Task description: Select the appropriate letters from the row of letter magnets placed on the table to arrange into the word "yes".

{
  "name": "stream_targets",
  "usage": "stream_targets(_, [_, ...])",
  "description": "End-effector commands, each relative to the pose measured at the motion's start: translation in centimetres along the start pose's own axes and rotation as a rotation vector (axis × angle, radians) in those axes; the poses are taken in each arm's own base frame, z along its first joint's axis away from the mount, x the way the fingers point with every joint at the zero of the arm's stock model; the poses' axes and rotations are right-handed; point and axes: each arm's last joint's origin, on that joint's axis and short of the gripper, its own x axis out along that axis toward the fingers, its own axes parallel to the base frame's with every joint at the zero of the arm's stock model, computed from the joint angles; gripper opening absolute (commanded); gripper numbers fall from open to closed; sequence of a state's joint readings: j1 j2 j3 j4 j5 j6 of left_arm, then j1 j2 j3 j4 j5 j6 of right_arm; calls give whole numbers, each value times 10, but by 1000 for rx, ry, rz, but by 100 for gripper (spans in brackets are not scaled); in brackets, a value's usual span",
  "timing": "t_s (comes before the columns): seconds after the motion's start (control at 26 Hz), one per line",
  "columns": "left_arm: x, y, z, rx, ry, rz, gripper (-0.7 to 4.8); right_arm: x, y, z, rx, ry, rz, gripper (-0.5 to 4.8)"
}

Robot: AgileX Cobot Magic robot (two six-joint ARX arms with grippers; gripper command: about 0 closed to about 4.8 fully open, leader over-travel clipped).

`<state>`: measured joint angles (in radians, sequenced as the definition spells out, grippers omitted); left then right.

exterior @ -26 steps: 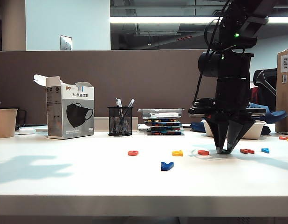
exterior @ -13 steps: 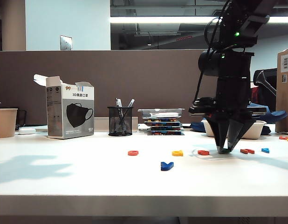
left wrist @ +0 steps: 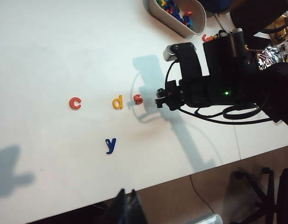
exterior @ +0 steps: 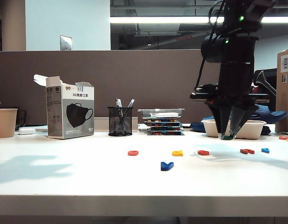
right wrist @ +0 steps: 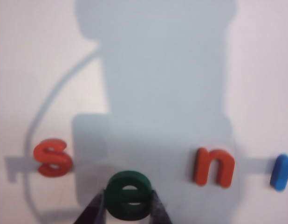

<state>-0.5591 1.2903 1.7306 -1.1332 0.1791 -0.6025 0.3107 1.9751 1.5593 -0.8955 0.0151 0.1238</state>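
Right wrist view: claw (right wrist: 129,205) grips one "e" (right wrist: 130,195).

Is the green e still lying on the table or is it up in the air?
Up in the air: the right gripper pinches the green e, its fingers clear above the table.

1. Grey-and-white cardboard face-mask box (exterior: 69,112), flap open, standing at nine o'clock on the desk.
2. Beige paper cup (exterior: 5,122) beside it, at the far nine o'clock edge.
3. Black wire-mesh pen holder (exterior: 120,121) with pens, at eleven o'clock.
4. Stacked clear plastic trays (exterior: 161,121) at twelve.
5. Shallow pale oval bowl (exterior: 246,129) at two, holding coloured pieces.
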Motion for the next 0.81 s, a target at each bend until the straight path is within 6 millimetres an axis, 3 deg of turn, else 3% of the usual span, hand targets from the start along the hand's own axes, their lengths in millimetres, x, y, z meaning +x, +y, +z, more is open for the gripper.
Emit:
stream_targets(0.04, [-2,-1,1,8,-17,-10,-5,-12,1,-4,49,19,45,89])
stream_targets(0.35, [-2,-1,1,8,-17,-10,-5,-28,1,-12,122,48,78,89])
stream_targets(0.5, [-2,-1,1,8,-17,-10,-5,-49,0,-15,172,12,89,89])
stream_targets(0.81, [-2,-1,1,8,-17,-10,-5,-71,25,-27,153,4,99,89])
